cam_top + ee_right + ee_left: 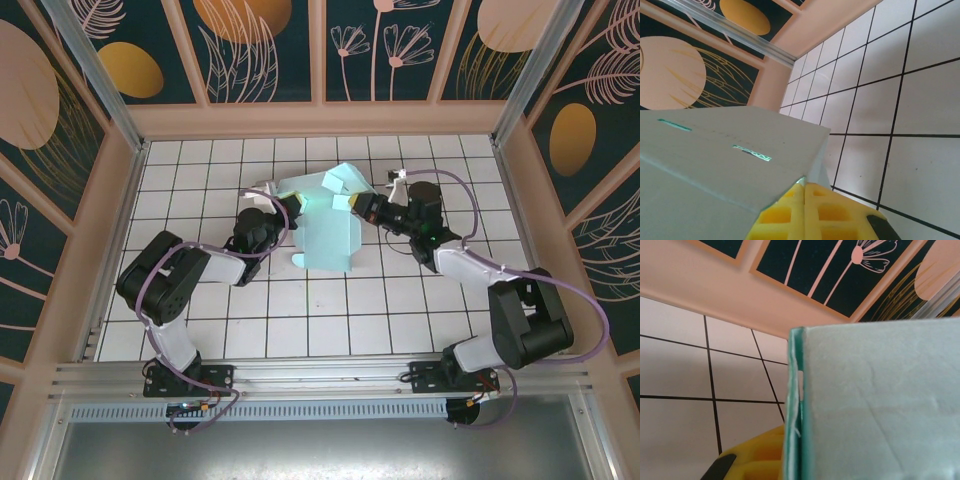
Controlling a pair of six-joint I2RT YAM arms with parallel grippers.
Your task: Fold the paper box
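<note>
– At the left tool (291,206), what state?
– Closed, clamped on the paper box (330,238) at its edge, with one yellow finger (756,456) flat against the card.
– And at the right tool (803,190)?
– Barely open, pads slightly apart. Card edge touching the tips; cannot tell whether nipped.
– Position of the box?
– Between both tools, partly folded, resting on the tiled worktop (330,320).

Black-and-white arms (165,278) trailing purple cables (604,318) (claw pads (832,215) yellow).
</note>
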